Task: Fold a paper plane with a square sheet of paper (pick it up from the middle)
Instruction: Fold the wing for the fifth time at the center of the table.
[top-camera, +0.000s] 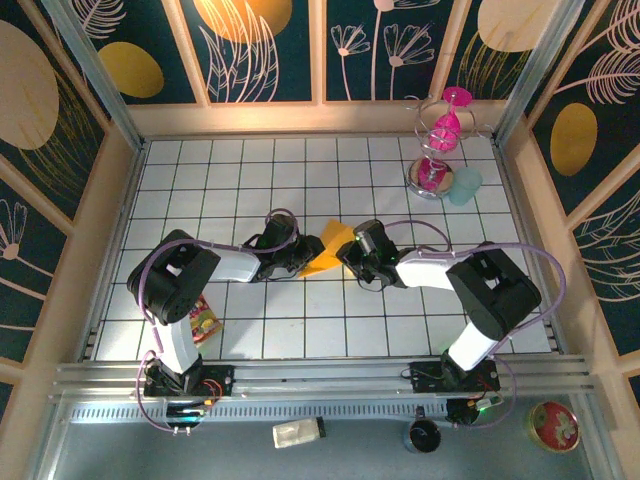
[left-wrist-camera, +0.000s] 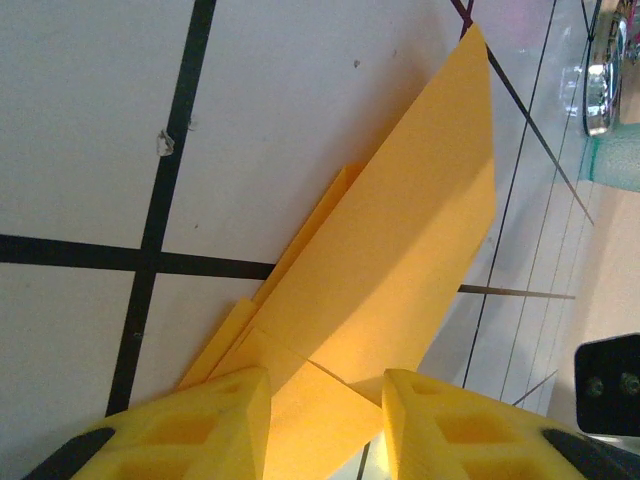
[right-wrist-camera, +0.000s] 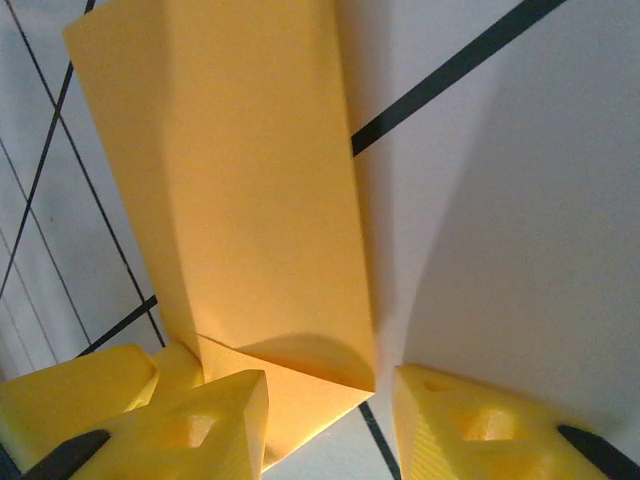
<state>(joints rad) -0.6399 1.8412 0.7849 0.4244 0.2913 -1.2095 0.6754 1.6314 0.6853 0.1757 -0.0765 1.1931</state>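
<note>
The folded orange-yellow sheet of paper (top-camera: 330, 249) lies mid-way across the tiled table (top-camera: 230, 180), between both arms. The left gripper (left-wrist-camera: 325, 388) and right gripper (right-wrist-camera: 330, 385) each straddle one end, jaws parted, seemingly not pinching it.

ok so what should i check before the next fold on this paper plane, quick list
1. paper plane lies between both grippers: ok
2. left gripper jaws open around one end: ok
3. right gripper jaws open around the other end: ok
4. firm grip on the paper: not ok, neither is shut on it
5. creases even along the length: cannot tell
6. snack packet well away from the fold: ok
</note>
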